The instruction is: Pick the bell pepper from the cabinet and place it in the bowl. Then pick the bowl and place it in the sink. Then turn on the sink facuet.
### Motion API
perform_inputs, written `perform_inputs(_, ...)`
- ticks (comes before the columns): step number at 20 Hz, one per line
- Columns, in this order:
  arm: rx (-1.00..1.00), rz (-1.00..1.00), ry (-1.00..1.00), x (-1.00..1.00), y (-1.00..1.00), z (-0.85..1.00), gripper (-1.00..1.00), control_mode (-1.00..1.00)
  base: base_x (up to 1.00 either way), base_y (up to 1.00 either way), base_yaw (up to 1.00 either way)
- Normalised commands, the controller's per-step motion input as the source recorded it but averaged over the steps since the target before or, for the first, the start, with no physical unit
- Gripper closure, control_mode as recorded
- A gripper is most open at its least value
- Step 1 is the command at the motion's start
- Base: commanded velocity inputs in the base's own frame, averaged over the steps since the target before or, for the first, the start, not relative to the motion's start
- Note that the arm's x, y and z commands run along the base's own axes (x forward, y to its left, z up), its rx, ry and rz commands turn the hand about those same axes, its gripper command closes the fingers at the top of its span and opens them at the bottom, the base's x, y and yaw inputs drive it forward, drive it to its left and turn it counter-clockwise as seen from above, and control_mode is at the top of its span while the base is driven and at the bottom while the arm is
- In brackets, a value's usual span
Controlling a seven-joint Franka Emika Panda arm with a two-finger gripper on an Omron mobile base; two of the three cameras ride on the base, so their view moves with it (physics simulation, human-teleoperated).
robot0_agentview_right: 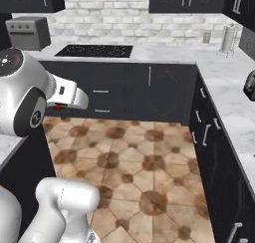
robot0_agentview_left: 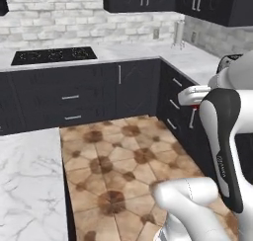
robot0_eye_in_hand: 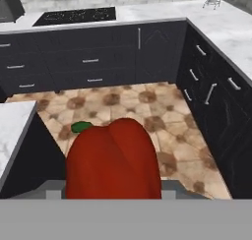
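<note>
The glossy red bell pepper (robot0_eye_in_hand: 112, 160) with a green stem fills the lower middle of the hand view, sitting between the jaws of my gripper (robot0_eye_in_hand: 112, 187), which is shut on it. From the left base, the gripper (robot0_agentview_left: 195, 104) hangs above the tiled floor beside the right-hand drawers, with a sliver of red pepper (robot0_agentview_left: 196, 106) under the white hand. The right base view has the gripper (robot0_agentview_right: 59, 106) at the left, a red edge of the pepper (robot0_agentview_right: 58, 107) below it. The bowl, sink and sink faucet are out of view.
A black cooktop (robot0_agentview_left: 53, 55) lies in the marble counter along the far wall. Dark drawer fronts (robot0_eye_in_hand: 206, 86) line the right side. A marble counter (robot0_agentview_left: 29, 185) edges the tiled floor (robot0_agentview_right: 139, 172) on the left. A paper towel stand (robot0_agentview_right: 228, 38) is in the far corner.
</note>
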Motion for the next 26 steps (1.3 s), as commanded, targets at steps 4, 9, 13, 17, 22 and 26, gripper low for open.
perform_inputs(4,0.00,0.00,0.00,0.00,0.00,0.00,1.00,1.00,1.00,-0.16,-0.01)
perform_inputs(9,0.00,0.00,0.00,0.00,0.00,0.00,1.00,1.00,1.00,-0.20,-0.01)
perform_inputs(13,0.00,0.00,0.00,0.00,0.00,0.00,1.00,1.00,1.00,-0.17,-0.02)
perform_inputs(17,0.00,0.00,0.00,0.00,0.00,0.00,1.00,1.00,1.00,-0.09,-0.02)
perform_inputs(22,0.00,0.00,0.00,0.00,0.00,0.00,1.00,1.00,0.87,-0.04,0.06)
perform_inputs(26,0.00,0.00,0.00,0.00,0.00,0.00,1.00,1.00,0.42,0.00,0.49)
